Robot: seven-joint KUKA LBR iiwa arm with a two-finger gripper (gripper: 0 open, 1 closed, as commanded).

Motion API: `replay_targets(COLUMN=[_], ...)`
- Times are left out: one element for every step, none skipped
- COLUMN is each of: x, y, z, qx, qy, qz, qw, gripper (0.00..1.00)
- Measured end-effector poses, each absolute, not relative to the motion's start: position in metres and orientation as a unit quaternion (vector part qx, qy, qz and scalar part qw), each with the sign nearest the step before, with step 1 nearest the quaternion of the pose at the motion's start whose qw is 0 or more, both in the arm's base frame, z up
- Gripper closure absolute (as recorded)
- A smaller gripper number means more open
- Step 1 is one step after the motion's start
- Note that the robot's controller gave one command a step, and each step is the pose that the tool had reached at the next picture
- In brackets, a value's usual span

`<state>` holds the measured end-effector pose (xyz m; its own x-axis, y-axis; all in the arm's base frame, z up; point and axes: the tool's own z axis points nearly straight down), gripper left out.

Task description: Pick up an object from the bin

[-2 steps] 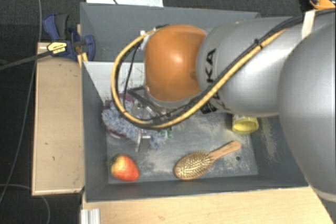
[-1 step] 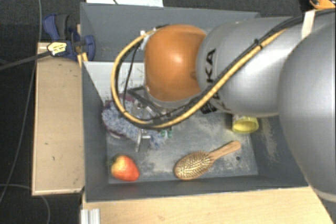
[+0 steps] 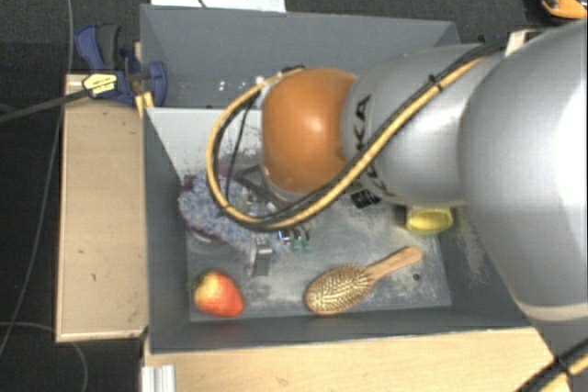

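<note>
Camera view: gripper (image 3: 262, 255) in grey metal bin (image 3: 303, 32), jaw opening impossible to tell; near crumpled bluish cloth (image 3: 206, 207), round red apple (image 3: 219, 295), bristly wooden hairbrush (image 3: 355, 282).

a: what lies in the bin (image 3: 294, 333)?
b: a red-and-yellow apple (image 3: 219, 295) sits in the near left corner. to its right, apart from it, a wooden hairbrush (image 3: 354, 280) lies flat — oval head toward the apple, handle angled away to the right.
a: anything more?
b: a bluish-grey cloth (image 3: 204, 211) lies crumpled by the left wall, and a yellow thing (image 3: 429, 219) sits at the right — partly hidden, kind unclear.
</note>
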<state>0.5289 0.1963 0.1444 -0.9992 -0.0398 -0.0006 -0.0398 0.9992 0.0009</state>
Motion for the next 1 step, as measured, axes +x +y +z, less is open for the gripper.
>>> replay_targets(x=[0.5211], y=[0.2107], z=[0.1473], qx=[0.012], qy=[1.000], qz=[0.002], qw=[0.004], gripper=[0.00])
